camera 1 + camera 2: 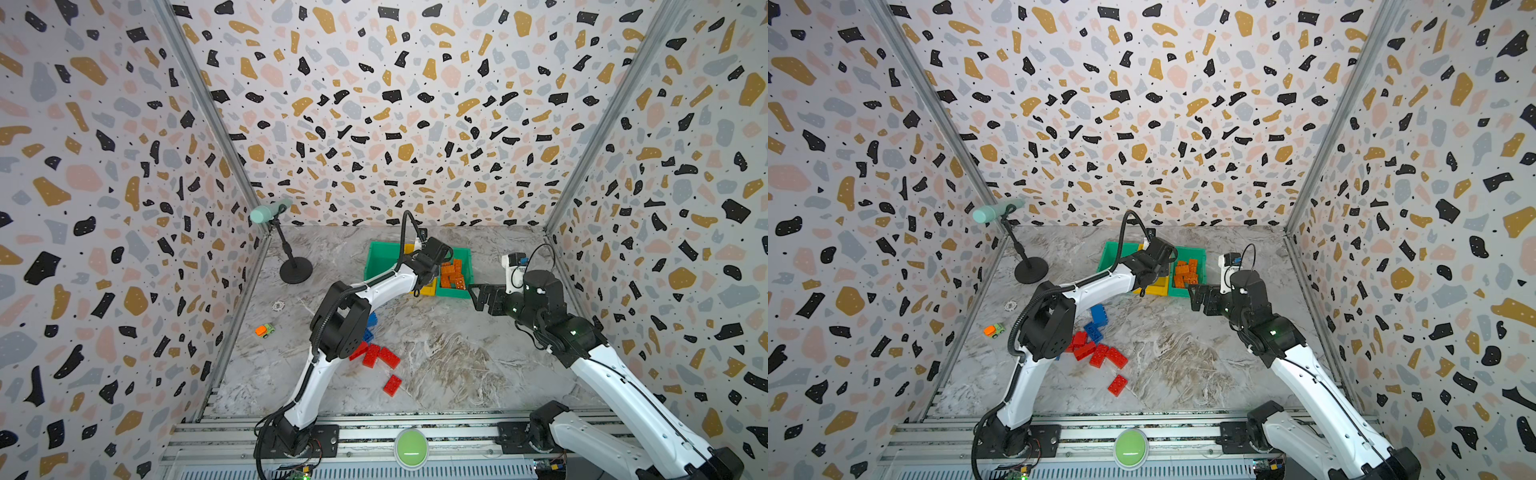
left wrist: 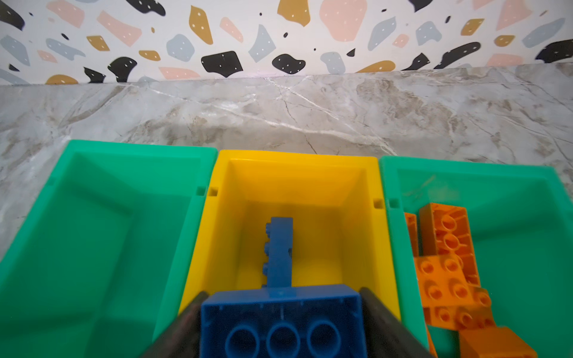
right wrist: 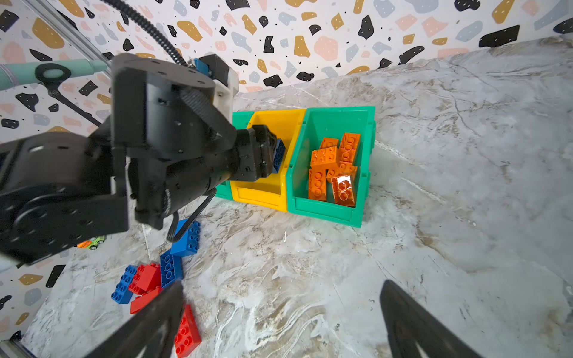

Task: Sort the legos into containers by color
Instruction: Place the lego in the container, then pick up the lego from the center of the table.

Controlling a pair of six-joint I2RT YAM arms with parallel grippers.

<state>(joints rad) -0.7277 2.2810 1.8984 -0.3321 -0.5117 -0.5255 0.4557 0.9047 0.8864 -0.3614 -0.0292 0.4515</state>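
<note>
Just over yellow container (image 2: 294, 155), left hand (image 2: 282, 293) clamps blue lego (image 2: 280, 319); right hand (image 3: 282, 283) spread, empty

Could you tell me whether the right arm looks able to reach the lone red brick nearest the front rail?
Probably yes. The right gripper has open, empty jaws; the red studded plastic brick lies alone on bare table, and the left arm's elbow overhangs only the brick pile.

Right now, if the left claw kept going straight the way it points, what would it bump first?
Likely the standing blue brick inside the yellow bin, right beyond the carried blue brick in the left claw. Depth is unclear.
</note>
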